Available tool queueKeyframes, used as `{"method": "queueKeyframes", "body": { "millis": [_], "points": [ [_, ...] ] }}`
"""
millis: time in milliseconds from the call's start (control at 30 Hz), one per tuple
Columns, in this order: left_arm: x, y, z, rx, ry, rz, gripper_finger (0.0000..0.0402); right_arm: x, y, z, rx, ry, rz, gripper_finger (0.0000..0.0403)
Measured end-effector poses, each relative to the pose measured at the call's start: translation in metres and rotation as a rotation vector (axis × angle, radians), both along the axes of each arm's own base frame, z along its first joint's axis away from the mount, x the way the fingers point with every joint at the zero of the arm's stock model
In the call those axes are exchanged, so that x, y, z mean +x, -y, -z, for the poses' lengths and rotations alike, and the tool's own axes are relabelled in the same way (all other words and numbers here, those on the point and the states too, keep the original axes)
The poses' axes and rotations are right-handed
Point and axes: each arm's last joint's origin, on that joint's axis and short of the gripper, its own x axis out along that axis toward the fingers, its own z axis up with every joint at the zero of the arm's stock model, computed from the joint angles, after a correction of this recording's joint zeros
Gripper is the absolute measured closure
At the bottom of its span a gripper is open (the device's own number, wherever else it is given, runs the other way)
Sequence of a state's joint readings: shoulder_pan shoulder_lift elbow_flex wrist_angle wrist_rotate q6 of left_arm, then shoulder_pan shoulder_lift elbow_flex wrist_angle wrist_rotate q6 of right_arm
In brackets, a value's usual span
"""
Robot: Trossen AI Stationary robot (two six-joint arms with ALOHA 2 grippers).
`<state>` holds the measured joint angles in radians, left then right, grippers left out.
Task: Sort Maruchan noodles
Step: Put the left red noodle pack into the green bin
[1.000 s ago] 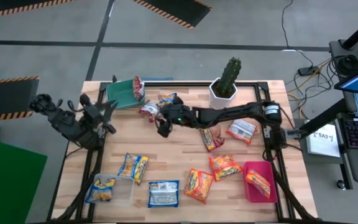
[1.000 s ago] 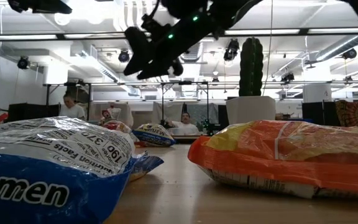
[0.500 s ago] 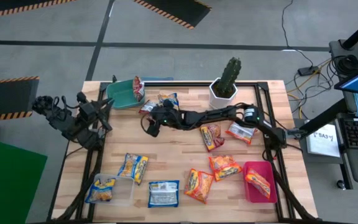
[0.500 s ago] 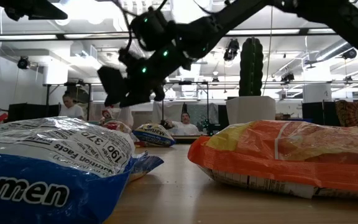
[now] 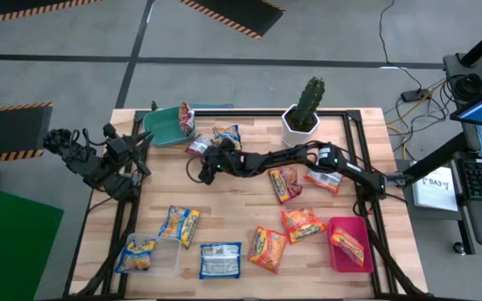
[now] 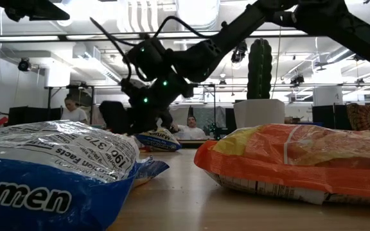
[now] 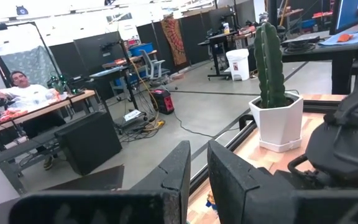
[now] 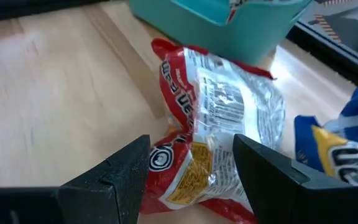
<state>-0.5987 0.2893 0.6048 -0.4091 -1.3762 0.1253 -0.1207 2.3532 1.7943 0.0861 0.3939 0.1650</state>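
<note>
— Wooden slats are making up the bench [image 5: 241, 213], aren't they? What is sitting over on its left side?

— The left claw [image 5: 143, 144] is waiting at the left edge, its fingers [image 7: 178, 174] nearly touching and holding nothing. Just beside it the green tray [image 5: 164, 125] is standing at the far left corner with a red-silver packet [image 5: 185, 115] leaning in it. Nearer the front, blue-yellow packets [image 5: 179, 224] are lying flat, one of them in the clear tray [image 5: 167, 259].

— And the middle?

— The right claw [image 5: 204, 170] is reaching across from the right, jaws spread apart and empty, hanging low over another red-silver noodle packet [image 8: 219, 134] that is lying on the bench just in front of the green tray. A blue-yellow packet [image 8: 344, 146] is lying just beside that one.

— Further right?

— The cactus [image 5: 310, 100] is standing upright in its white pot [image 5: 299, 127] at the far edge. Orange-yellow packets [image 5: 301, 224] are lying scattered near the front right, one resting in the pink tray [image 5: 335, 255].
</note>
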Motion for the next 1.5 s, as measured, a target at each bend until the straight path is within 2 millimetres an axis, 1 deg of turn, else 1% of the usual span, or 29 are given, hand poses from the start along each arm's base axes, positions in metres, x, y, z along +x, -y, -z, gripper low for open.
{"method": "queueKeyframes", "body": {
  "millis": [133,233,333,467,567,600,767,933,1067,1167,1300,1400,1500],
  "points": [
    [0.000,0.000,0.000,0.000,0.000,0.000,0.0365,0.000,0.000,0.006,0.009,-0.006,0.005,0.0185],
    [0.000,0.000,0.000,0.000,0.000,0.000,0.0365,0.000,0.000,0.007,0.009,-0.010,0.006,0.0205],
    [0.000,0.000,0.000,0.000,-0.001,0.000,0.0365,0.000,0.000,0.007,0.010,-0.010,0.005,0.0248],
    [0.000,0.000,0.000,0.001,-0.001,0.000,0.0365,0.000,0.000,0.005,0.016,-0.007,-0.003,0.0321],
    [0.000,0.000,0.000,0.001,-0.001,0.000,0.0365,0.000,-0.001,-0.002,0.053,0.019,-0.028,0.0378],
    [0.000,0.000,0.000,0.001,-0.001,0.000,0.0365,0.000,-0.002,-0.005,0.072,0.034,-0.029,0.0385],
    [0.000,0.000,0.000,0.001,-0.001,0.000,0.0365,0.001,-0.001,-0.020,0.211,0.112,-0.074,0.0394],
    [0.000,0.000,0.000,0.000,0.000,0.000,0.0365,0.010,0.011,-0.050,0.348,0.231,-0.161,0.0394],
    [0.000,0.000,0.000,-0.001,0.002,0.000,0.0365,0.014,0.019,-0.073,0.387,0.317,-0.159,0.0394],
    [0.000,0.000,0.000,-0.002,0.002,0.000,0.0365,0.017,0.022,-0.085,0.380,0.354,-0.162,0.0394],
    [0.000,0.000,0.000,-0.002,0.002,0.000,0.0365,0.017,0.022,-0.091,0.288,0.330,-0.197,0.0394],
    [0.000,0.000,0.000,-0.002,0.002,-0.001,0.0365,0.017,0.022,-0.088,0.217,0.270,-0.231,0.0394],
    [0.000,0.000,0.000,-0.002,0.002,0.000,0.0365,0.015,0.021,-0.083,0.188,0.211,-0.247,0.0388]
  ]
}}
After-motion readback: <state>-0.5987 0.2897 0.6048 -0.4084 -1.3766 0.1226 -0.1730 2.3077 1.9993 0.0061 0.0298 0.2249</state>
